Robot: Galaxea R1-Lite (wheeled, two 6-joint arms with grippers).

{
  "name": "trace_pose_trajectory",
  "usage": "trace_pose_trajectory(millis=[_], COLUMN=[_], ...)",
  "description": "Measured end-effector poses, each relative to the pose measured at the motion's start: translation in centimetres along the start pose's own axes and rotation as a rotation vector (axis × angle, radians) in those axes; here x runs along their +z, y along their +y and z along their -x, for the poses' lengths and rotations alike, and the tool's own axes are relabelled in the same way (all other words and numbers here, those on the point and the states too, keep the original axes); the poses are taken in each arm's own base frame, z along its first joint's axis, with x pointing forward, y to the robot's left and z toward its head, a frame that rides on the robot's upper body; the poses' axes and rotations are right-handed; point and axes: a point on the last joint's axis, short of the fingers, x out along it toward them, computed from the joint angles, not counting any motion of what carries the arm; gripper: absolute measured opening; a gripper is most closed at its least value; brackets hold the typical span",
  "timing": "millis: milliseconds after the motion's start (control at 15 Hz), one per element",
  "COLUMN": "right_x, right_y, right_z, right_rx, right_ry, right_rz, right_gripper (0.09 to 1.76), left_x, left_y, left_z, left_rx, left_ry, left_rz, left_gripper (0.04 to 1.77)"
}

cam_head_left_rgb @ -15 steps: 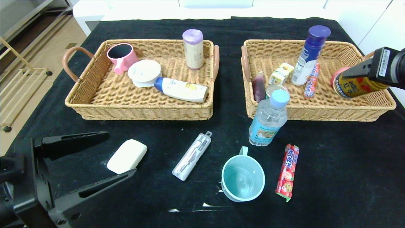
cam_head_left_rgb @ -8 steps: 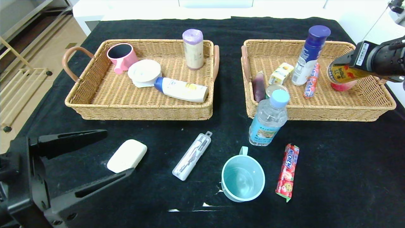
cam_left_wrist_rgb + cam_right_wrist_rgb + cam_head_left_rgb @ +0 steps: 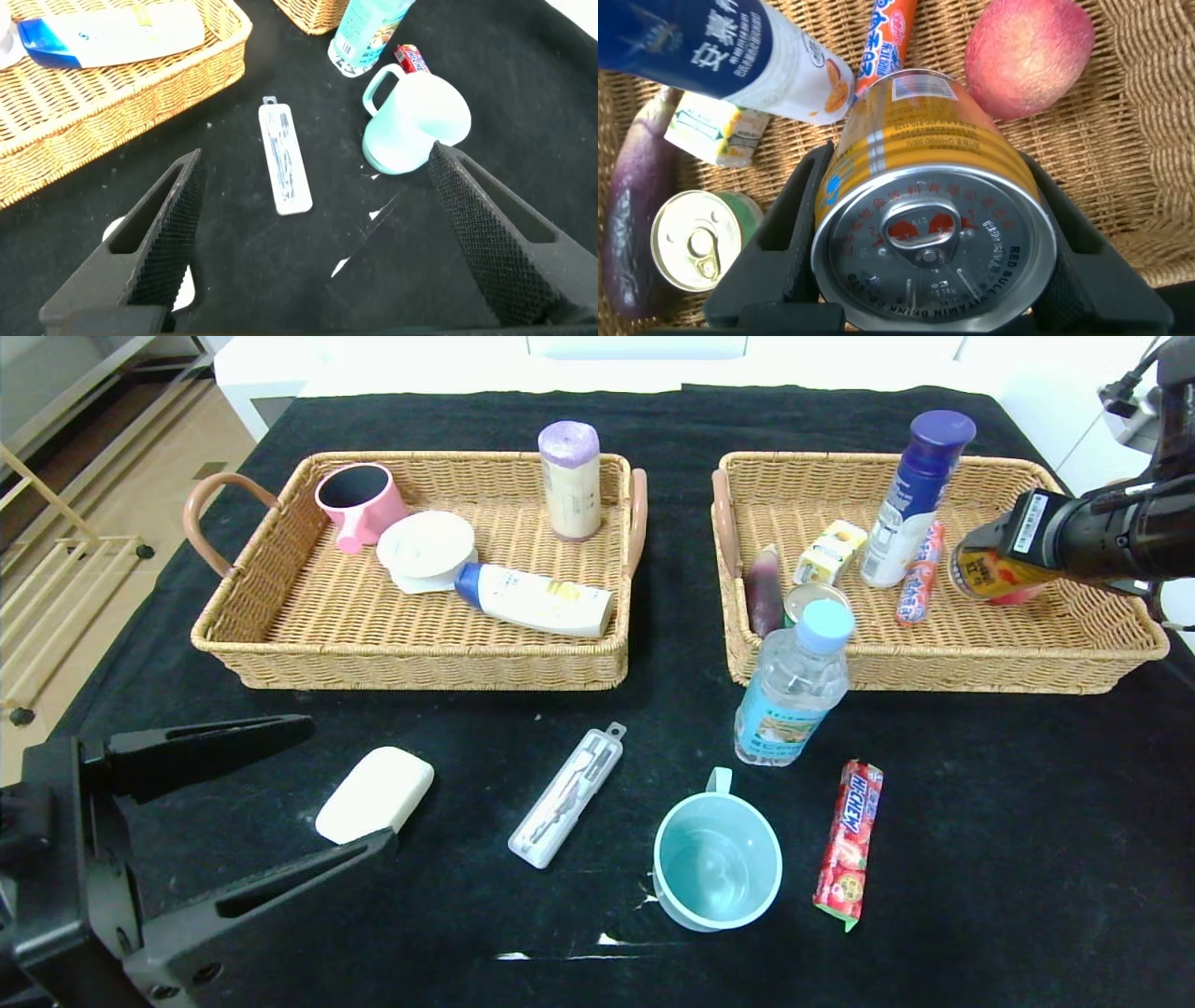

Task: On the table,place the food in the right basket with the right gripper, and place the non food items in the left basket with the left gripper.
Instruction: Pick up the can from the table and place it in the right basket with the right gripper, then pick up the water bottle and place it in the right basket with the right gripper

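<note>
The gold drink can [image 3: 991,574] sat clamped between our right gripper's [image 3: 1004,560] fingers [image 3: 789,233], held up over the right basket [image 3: 1074,658]. Our left gripper [image 3: 308,793] hung wide open, empty, the soap block [image 3: 375,795] on the table below it.

Two wicker baskets [image 3: 411,653] [image 3: 934,658], two mugs [image 3: 717,863] [image 3: 359,504], two cans [image 3: 994,574] [image 3: 808,599], one water bottle [image 3: 792,686].

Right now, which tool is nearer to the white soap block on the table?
Left. The left tool stands open above the table, near the white soap block. The right tool is far away over the right basket, shut on the gold can.
</note>
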Motion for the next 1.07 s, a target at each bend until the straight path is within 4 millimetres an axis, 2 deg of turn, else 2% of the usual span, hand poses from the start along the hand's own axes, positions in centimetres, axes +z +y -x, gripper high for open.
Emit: trace_pose_trajectory(millis=[133,667,867,1067], right_x=[-0.1,-0.4,-1.1,-3.1], right_y=[0.0,0.2,0.3,0.3], right_z=[-0.1,0.2,1.7,4.5], right_rx=[-0.011,-0.039,-0.02,0.022], right_ry=[0.0,0.004,0.024,0.073], right_rz=[0.002,0.012,0.041,0.126], right_gripper=[1.21,1.52,1.58,1.62], left_x=[0.0,-0.1,-0.1,0.0], left_y=[0.0,0.0,0.0,0.0], left_z=[0.0,0.0,0.0,0.0], left_rx=[0.0,-0.001,0.0,0.002], left_ry=[0.001,0.001,0.001,0.0], left_rz=[0.001,0.0,0.001,0.001], left_gripper=[1.72,1.72,1.72,1.72])
